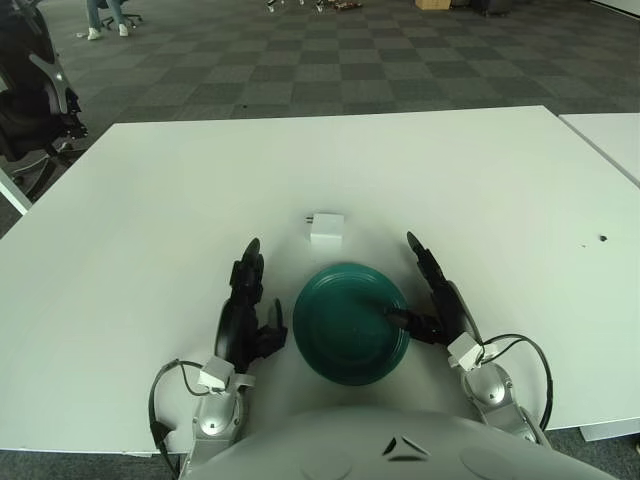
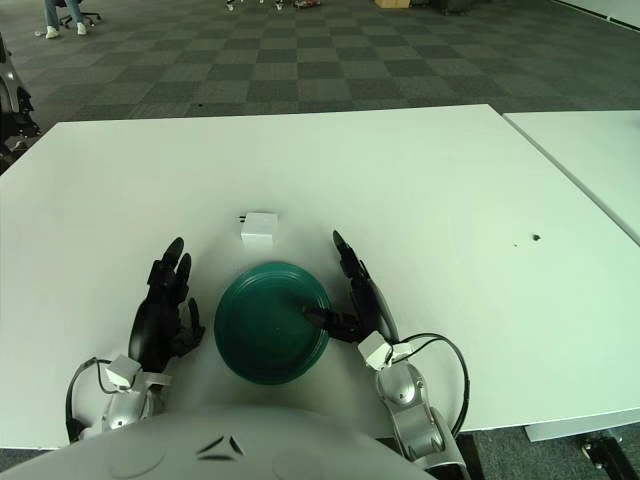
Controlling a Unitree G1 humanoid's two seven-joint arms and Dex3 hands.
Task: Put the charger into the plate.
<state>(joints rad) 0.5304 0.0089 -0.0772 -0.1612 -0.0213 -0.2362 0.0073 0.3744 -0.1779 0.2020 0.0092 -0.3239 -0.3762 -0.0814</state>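
Observation:
A small white charger [image 1: 326, 228] lies on the white table, its prongs pointing left, just beyond the plate. A dark green plate [image 1: 350, 322] sits near the table's front edge and holds nothing. My left hand [image 1: 246, 305] is above the table to the left of the plate, fingers stretched out and holding nothing. My right hand [image 1: 434, 295] rests to the right of the plate, fingers stretched out, its thumb over the plate's rim. Both hands are apart from the charger.
The white table [image 1: 180, 200] spreads wide around the objects. A second table [image 1: 610, 135] adjoins at the right. A black chair [image 1: 30, 95] stands off the table's far left corner, on carpet floor.

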